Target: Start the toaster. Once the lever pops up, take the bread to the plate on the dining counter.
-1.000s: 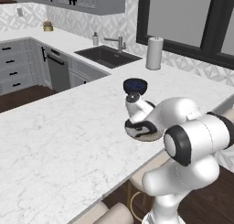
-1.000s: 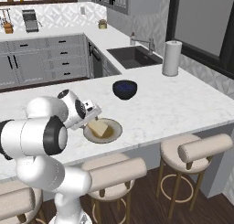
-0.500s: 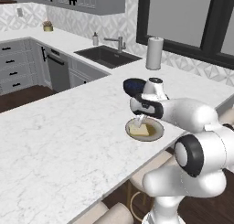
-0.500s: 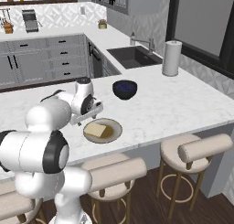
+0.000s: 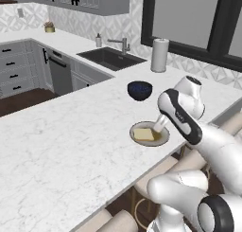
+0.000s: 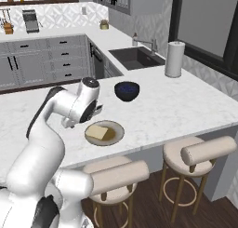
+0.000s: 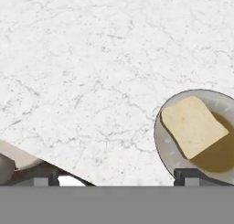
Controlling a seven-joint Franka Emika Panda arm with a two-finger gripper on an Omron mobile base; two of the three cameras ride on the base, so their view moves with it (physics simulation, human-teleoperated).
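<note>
Bread on plate — claw open and empty.

The bread point(image 7: 194, 126) lies flat on the plate point(image 7: 167, 147), which sits on the bench point(image 5: 71, 150) near its front edge, above the stools point(image 6: 204, 150). The claw point(image 7: 116, 177) hangs above the marble beside the plate, its fingertips point(image 7: 194, 175) spread wide — clamped on nothing. A dark blue bowl point(image 5: 140, 90) stands just behind the plate; the paper towel roll point(image 6: 174, 58) stands further back.

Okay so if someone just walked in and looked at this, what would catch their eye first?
Probably the bread lying on the plate near the edge of the dining counter, with the white arm bent over it and its jaws open. Next, the dark blue bowl just behind the plate.
</note>
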